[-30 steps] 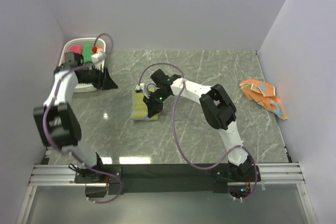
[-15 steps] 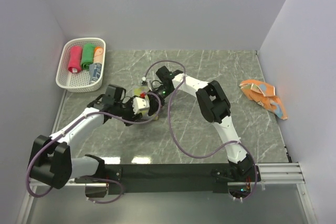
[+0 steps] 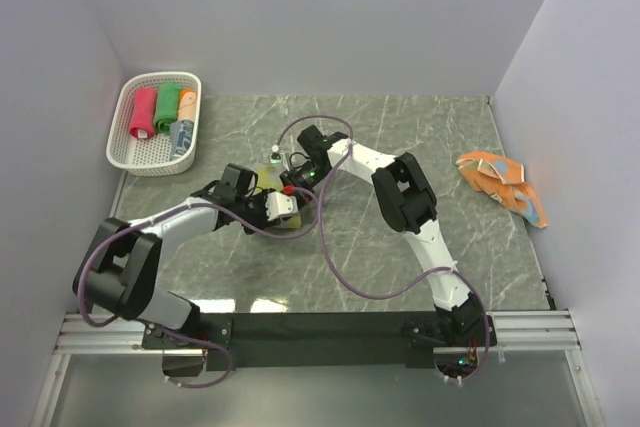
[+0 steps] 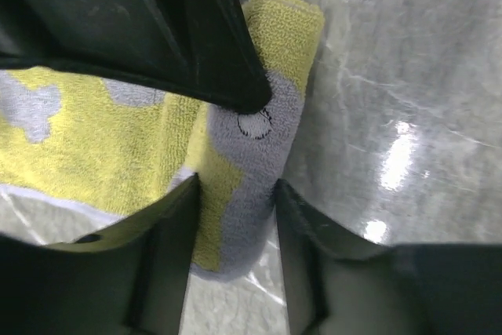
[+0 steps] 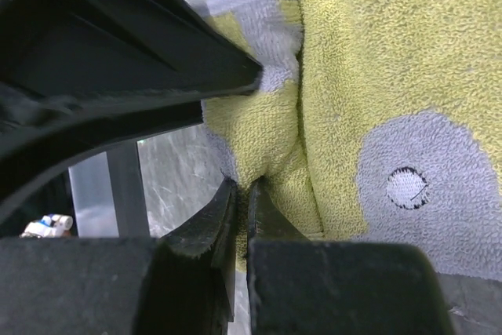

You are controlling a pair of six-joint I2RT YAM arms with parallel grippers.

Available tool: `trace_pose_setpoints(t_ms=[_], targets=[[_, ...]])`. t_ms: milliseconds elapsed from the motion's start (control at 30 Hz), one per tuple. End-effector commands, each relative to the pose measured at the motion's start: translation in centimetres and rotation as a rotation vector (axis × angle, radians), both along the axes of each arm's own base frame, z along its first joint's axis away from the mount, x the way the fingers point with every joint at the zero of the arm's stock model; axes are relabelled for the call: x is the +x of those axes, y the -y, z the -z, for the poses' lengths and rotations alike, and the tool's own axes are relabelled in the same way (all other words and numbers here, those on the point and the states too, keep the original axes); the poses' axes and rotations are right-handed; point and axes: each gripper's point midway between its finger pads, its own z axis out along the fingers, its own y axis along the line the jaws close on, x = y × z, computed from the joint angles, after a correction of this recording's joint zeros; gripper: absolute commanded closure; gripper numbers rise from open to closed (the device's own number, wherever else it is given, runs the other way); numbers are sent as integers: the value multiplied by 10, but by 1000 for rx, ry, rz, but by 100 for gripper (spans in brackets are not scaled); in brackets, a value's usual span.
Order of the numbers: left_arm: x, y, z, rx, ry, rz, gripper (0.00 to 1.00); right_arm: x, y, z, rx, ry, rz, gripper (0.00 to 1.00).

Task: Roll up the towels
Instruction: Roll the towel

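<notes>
Swung L pincer (image 4: 235, 186) from basket (image 3: 160, 75) over to yellow towel (image 4: 118, 139): half-open astride its rolled edge, grip unclear. R pincer (image 5: 241, 187) closed, pinching towel fold on table (image 3: 450, 127).

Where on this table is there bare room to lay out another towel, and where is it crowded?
Bare marble lies between the right arm and the orange towel, and along the back wall right of the basket. Crowded: the middle, where the left arm and right arm meet over the yellow towel.
</notes>
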Motion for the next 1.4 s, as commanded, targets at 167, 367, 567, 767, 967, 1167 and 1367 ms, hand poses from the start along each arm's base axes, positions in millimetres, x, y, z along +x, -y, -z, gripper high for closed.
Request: trace_pose_setpoints(t_ms=[167,367,567,767,967,1167,1367], targets=[[-30,-18,37,140,-267,21,85,12,22,23,-164,4,105,88],[-38,-40,39,136,-517,-35,97,51,65,-32,-127,169,284,54],[-32,-42,30,104,-707,-87,99,89,128,-79,-115,274,493,54],[-9,-39,42,123,-861,-179,98,66,147,-133,-32,490,528,55],[-5,-39,50,161,-978,-201,95,30,144,-156,-9,764,380,66],[-2,-39,63,187,-1049,-224,91,7,93,-132,-48,965,170,53],[-1,-40,71,189,-1074,-229,90,15,35,-107,-38,1052,66,19]])
